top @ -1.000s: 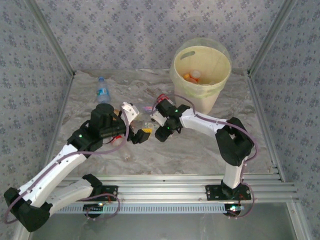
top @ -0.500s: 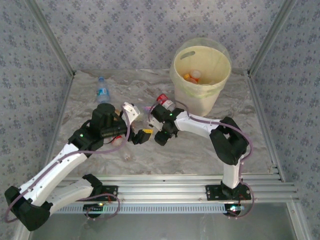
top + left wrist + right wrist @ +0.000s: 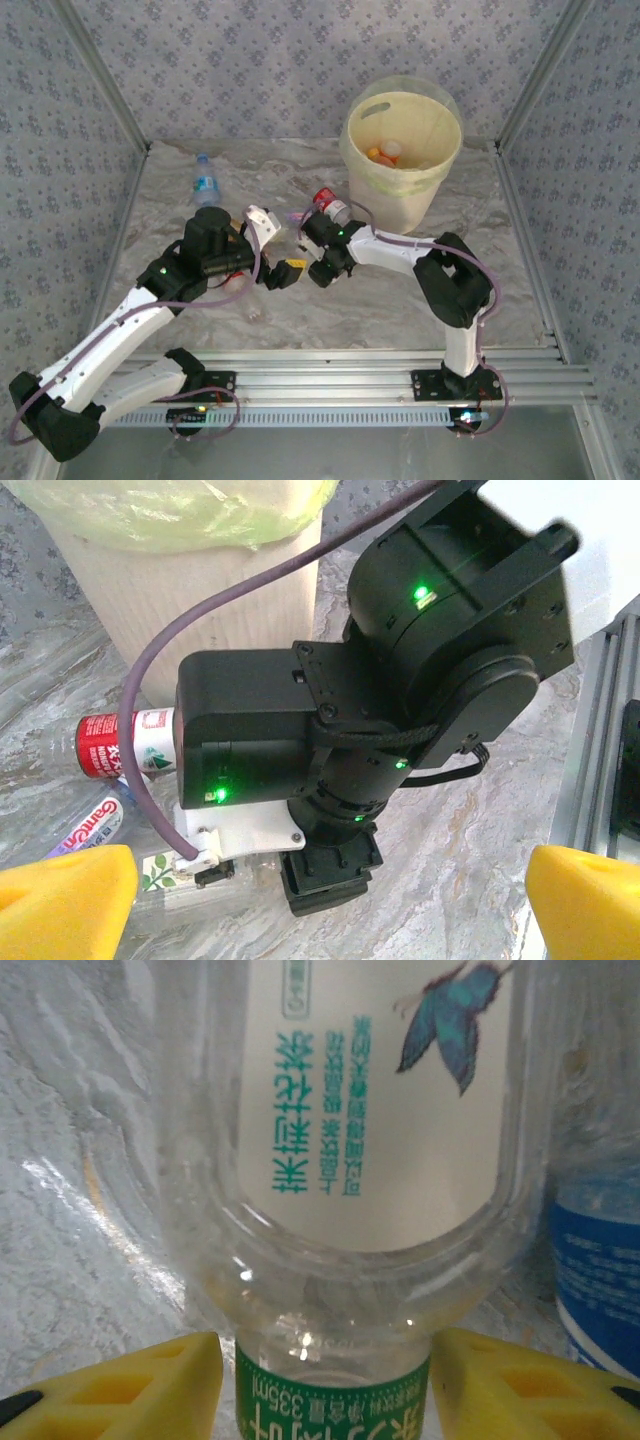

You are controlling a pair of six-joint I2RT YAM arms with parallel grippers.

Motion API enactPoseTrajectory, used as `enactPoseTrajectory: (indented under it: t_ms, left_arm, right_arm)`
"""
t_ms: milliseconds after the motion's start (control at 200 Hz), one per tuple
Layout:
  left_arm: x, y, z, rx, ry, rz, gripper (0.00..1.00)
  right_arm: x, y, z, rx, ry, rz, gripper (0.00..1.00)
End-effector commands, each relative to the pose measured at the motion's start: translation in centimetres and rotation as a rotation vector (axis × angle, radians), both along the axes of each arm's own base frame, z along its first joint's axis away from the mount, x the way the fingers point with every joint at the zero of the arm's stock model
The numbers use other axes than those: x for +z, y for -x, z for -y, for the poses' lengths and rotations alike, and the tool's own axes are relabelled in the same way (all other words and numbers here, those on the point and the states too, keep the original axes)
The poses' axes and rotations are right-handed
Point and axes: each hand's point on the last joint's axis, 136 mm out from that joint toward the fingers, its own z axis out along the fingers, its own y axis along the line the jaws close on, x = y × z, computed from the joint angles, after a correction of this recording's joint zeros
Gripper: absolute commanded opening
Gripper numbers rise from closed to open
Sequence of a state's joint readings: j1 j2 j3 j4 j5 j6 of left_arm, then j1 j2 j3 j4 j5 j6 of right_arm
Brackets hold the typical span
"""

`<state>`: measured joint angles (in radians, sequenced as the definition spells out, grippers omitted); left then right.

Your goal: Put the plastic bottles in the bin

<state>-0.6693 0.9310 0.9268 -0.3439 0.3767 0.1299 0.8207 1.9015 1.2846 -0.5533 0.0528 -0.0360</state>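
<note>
Jaws on the right arm (image 3: 400, 248) straddle a clear bottle (image 3: 350, 1160) at its green band, just left of the bin (image 3: 402, 150); whether they press it I cannot tell. It lies flat, long axis running straight away from the wrist. The left arm (image 3: 130, 320) has its jaws spread wide, holding nothing. A red-and-white-labelled bottle (image 3: 328, 203) lies at the bin's foot; a blue-labelled bottle (image 3: 205, 180) lies well left. Pale marbled counter (image 3: 400, 300), patterned walls (image 3: 250, 60).
</note>
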Motion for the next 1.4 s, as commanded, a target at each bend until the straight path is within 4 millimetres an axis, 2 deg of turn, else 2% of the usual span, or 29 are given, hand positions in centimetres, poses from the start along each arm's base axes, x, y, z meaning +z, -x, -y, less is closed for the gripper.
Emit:
enactPoseTrajectory:
  t_ms: [0, 215, 375, 455, 480, 565, 834, 1249, 1319, 1339, 1394]
  left_arm:
    - [1.4, 0.7, 0.2, -0.023, 0.039, 0.018, 1.00]
    - [1.5, 0.6, 0.2, -0.018, 0.040, 0.019, 1.00]
    - [1.5, 0.4, 0.1, -0.007, 0.040, 0.023, 1.00]
    - [1.5, 0.3, -0.1, 0.003, 0.039, 0.027, 1.00]
    - [1.5, 0.2, -0.1, 0.007, 0.038, 0.028, 1.00]
    - [1.8, 0.1, -0.4, 0.020, 0.041, 0.039, 0.99]
    - [2.6, -0.9, -1.6, 0.088, 0.077, 0.059, 1.00]
    - [3.3, -1.3, -2.7, 0.145, 0.096, 0.099, 1.00]
    - [3.3, -1.3, -2.7, 0.146, 0.098, 0.099, 1.00]
    - [3.3, -1.3, -2.7, 0.147, 0.097, 0.099, 1.00]
    - [3.2, -1.4, -2.6, 0.148, 0.097, 0.096, 1.00]
  right_arm:
    - [-1.3, 0.2, 0.3, -0.050, 0.016, -0.008, 0.57]
    - [-1.1, 0.4, 0.4, -0.063, 0.005, 0.000, 0.50]
    - [0.3, 0.9, 0.7, -0.073, -0.015, 0.028, 0.46]
    - [1.6, 0.8, 0.5, -0.088, -0.050, 0.046, 0.44]
    - [0.8, 1.5, 1.3, -0.091, -0.033, 0.029, 0.44]
    - [2.0, 1.8, 1.3, -0.101, -0.065, 0.045, 0.42]
    - [7.4, 2.3, 1.2, -0.124, -0.200, 0.114, 0.40]
    - [16.6, 2.9, 1.7, -0.121, -0.389, 0.201, 0.38]
    - [17.4, 3.1, 2.2, -0.119, -0.399, 0.212, 0.38]
    - [19.1, 2.8, 1.9, -0.117, -0.428, 0.237, 0.38]
    - [20.4, 2.7, 2.3, -0.117, -0.448, 0.257, 0.38]
